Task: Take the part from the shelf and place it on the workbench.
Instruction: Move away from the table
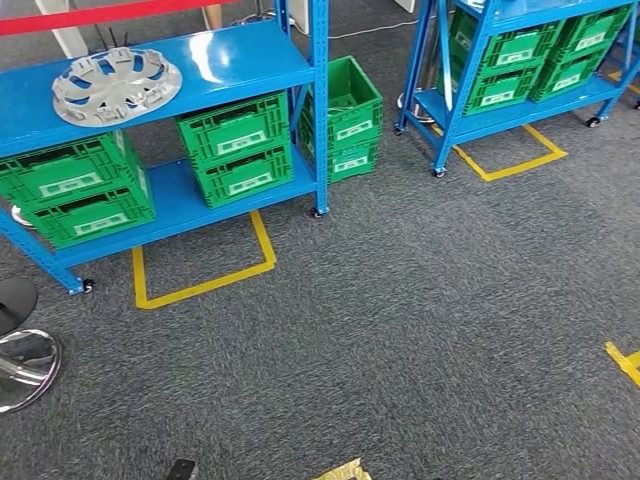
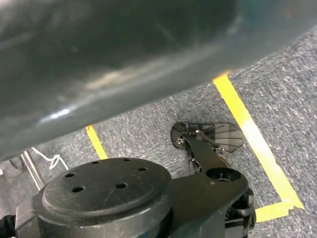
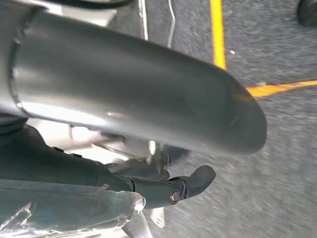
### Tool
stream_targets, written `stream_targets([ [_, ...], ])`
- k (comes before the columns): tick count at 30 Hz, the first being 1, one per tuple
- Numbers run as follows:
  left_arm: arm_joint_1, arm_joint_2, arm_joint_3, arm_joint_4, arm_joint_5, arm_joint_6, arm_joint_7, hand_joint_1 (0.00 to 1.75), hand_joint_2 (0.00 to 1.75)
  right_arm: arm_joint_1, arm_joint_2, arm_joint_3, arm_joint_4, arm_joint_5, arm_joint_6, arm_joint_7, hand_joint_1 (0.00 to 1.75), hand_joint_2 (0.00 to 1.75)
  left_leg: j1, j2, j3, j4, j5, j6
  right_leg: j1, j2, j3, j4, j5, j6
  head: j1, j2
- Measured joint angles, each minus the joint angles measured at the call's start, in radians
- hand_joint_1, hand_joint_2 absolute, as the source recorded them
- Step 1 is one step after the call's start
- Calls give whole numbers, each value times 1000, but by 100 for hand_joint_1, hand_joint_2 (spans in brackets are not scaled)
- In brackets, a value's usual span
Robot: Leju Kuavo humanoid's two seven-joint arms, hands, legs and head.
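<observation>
Closest to the lens, the right hand [image 3: 157, 99] hangs over grey carpet [image 1: 423, 330]: its thick grey thumb stretches out straight, a dark finger [image 3: 196, 179] lies apart from it, and nothing sits between them, so the fingers are spread and hold nothing. Blurred grey casing of the left hand [image 2: 112, 59] spans the left wrist view above the carpet, and whether its fingers are spread or curled cannot be told. From the head view, the part, a silver wheel cover [image 1: 117, 85] with cut-out spokes, lies flat on the top board of the near blue shelf [image 1: 249, 62], toward that board's left end, well apart from both hands. Just under it, on the lower board, stand two green crates stacked one on the other [image 1: 75, 190], and beside them to the right a second stacked pair [image 1: 235, 148]. Behind the shelf's right post another green crate stack [image 1: 343, 118] sits on the carpet. Yellow tape [image 1: 204, 285] outlines a rectangle on the floor at the shelf's foot. Farther right a second blue shelf [image 1: 445, 70] carries more green crates [image 1: 502, 70], with its own yellow tape outline [image 1: 521, 165]. At the left edge, a chrome round stool base [image 1: 23, 365] rests on the carpet.
</observation>
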Motion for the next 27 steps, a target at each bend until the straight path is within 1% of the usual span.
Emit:
stream_targets([
  [1,0,0,0,0,0,0,0,0,0,0,0,0,0,0,0,-5,0,0,1,-11,-3,0,2,-7,-1,15,9,-17,0,-2,0,0],
  [2,1,0,0,0,-1,0,0,0,0,0,0,0,0,2,0,-10,0,0,2,-22,-7,-2,5,-13,1,7,11,-19,0,-6,-1,0],
  [3,2,0,0,0,-1,-1,0,0,0,-1,0,0,0,5,0,-13,0,0,4,-33,-10,-5,8,-19,1,-5,14,-20,2,-12,-1,0],
  [4,4,1,0,0,-2,-2,0,0,0,-1,0,1,0,9,-1,-11,0,0,4,-25,-13,-1,6,-25,1,-18,15,-21,4,-19,-1,0],
  [5,5,1,0,0,-2,-3,-1,0,0,-2,0,1,0,13,-3,-6,0,0,2,-2,-23,17,-8,-30,1,-32,16,-23,5,-26,-4,0],
  [6,4,1,0,1,-2,-4,-1,0,0,-2,-1,1,0,17,-4,0,0,0,0,31,-41,56,-32,-33,0,-47,17,-25,6,-31,-8,0],
  [7,2,0,0,1,-2,-6,-1,0,0,-1,-1,2,0,19,-6,3,0,0,-2,71,-71,118,-66,-37,2,-63,17,-26,5,-36,-12,0],
  [8,1,1,0,1,-1,-7,-1,0,0,1,-1,2,0,21,-7,4,0,0,-2,95,-107,191,-101,-39,4,-81,17,-26,4,-39,-15,0],
  [9,0,1,0,1,-1,-9,-1,0,0,3,-1,2,0,23,-7,4,0,0,-1,106,-138,254,-124,-40,6,-99,17,-26,3,-40,-15,0],
  [10,1,1,0,1,0,-10,-1,0,0,3,-1,2,0,25,-8,4,0,0,-1,111,-155,289,-129,-41,7,-116,17,-26,2,-41,-15,0],
  [11,3,2,0,1,1,-10,-1,0,0,3,-1,2,0,26,-8,4,0,0,-1,113,-151,284,-115,-39,7,-132,18,-26,1,-41,-15,0],
  [12,4,2,0,1,1,-11,-1,0,0,1,-1,2,0,28,-9,4,0,0,-2,118,-127,240,-85,-37,7,-145,20,-26,-1,-41,-15,0],
  [13,5,2,0,1,2,-11,-1,0,0,0,-1,2,0,30,-10,4,0,0,-3,137,-89,171,-51,-33,8,-158,23,-26,-3,-39,-15,0],
  [14,4,3,0,1,2,-11,-1,0,0,0,-1,3,0,32,-13,4,0,0,-7,162,-50,99,-25,-29,11,-169,26,-24,-6,-34,-16,0],
  [15,2,3,0,1,3,-11,-2,0,0,-1,-1,3,0,36,-16,4,0,0,-9,181,-21,44,-9,-24,15,-181,28,-23,-10,-30,-16,0],
  [16,0,3,0,1,3,-10,-3,0,0,-1,-1,4,0,39,-19,4,0,0,-12,194,-5,12,-3,-20,18,-191,32,-24,-13,-24,-16,0],
  [17,0,3,0,1,4,-10,-4,0,0,-2,-1,6,0,42,-21,4,0,0,-14,191,-3,2,-5,-16,20,-203,35,-25,-15,-19,-15,0],
  [18,2,3,0,1,4,-9,-5,0,0,-3,-1,8,0,45,-22,4,0,0,-13,177,-4,1,-4,-10,20,-213,40,-28,-16,-15,-14,0],
  [19,4,4,0,1,4,-8,-6,0,0,-6,-1,11,0,47,-23,4,0,0,-11,166,-3,-1,-2,-5,19,-207,42,-27,-20,-9,-13,0],
  [20,6,4,0,1,4,-7,-8,0,0,-8,-1,14,0,48,-22,5,0,0,-8,154,-2,-4,0,0,17,-186,38,-14,-31,-4,-11,0],
  [21,5,4,0,1,4,-5,-11,0,0,-8,-1,16,0,49,-22,4,0,0,-4,142,-1,-6,2,6,15,-156,24,19,-52,1,-9,0],
  [22,4,4,0,1,4,-4,-14,0,0,-7,-1,18,0,49,-22,3,0,0,-2,130,-1,-7,4,10,14,-122,-3,77,-83,4,-5,0],
  [23,3,4,-1,1,4,-2,-17,0,0,-5,-1,19,0,50,-21,1,0,0,-1,117,-2,-6,4,12,13,-100,-37,148,-116,6,-3,0],
  [24,2,4,-1,1,4,-1,-19,0,0,-2,-1,19,0,50,-21,0,0,0,-2,102,-2,-6,4,14,13,-91,-71,215,-140,7,-2,0],
  [25,2,4,-1,1,4,0,-19,0,0,0,-1,19,0,50,-21,0,0,0,-2,86,-1,-6,4,14,14,-88,-95,256,-147,7,-2,0],
  [26,3,4,-1,1,4,0,-20,0,0,2,-1,19,0,51,-21,0,0,0,-2,70,0,-5,4,14,13,-87,-101,257,-132,6,-2,0],
  [27,4,4,-1,1,3,0,-20,0,0,2,-1,19,0,51,-21,0,0,0,-1,55,1,-5,4,13,12,-83,-88,218,-99,5,-2,0],
])
